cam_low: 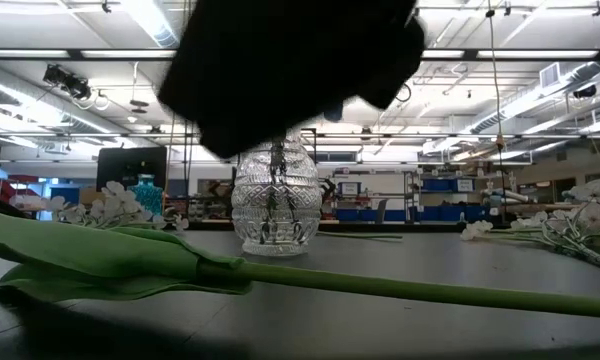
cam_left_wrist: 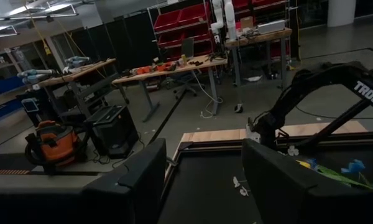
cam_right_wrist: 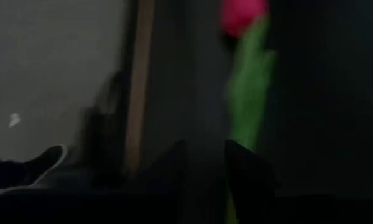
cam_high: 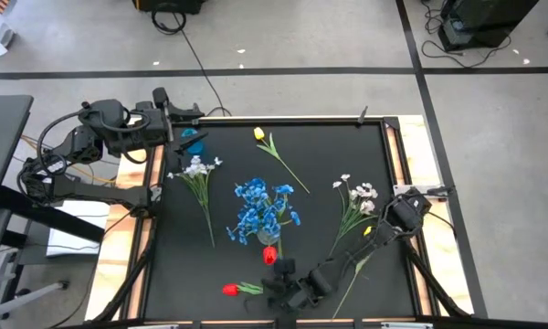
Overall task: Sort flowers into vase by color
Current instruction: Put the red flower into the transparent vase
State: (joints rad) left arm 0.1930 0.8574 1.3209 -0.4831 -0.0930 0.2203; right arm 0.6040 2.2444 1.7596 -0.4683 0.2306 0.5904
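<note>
A red tulip (cam_high: 230, 290) lies near the table's front edge, its green stem (cam_low: 430, 290) running toward the right. My right gripper (cam_high: 276, 285) hovers just over that stem, tipped down. Its fingers (cam_right_wrist: 242, 168) stand a narrow gap apart with nothing between them, and the bloom (cam_right_wrist: 242, 15) lies ahead. A clear cut-glass vase (cam_low: 273, 210) stands mid-table under a blue bunch (cam_high: 265, 210). A second red bloom (cam_high: 269, 255) sits at its near side. My left gripper (cam_left_wrist: 205, 186) waits open, raised over the far left corner.
A yellow tulip (cam_high: 258, 134) lies at the far middle of the table. White sprigs lie left (cam_high: 196, 169) and right (cam_high: 356, 196) of the vase. Another yellow bloom (cam_high: 369, 230) lies beside my right arm. A teal vase (cam_high: 194, 142) stands by the left gripper.
</note>
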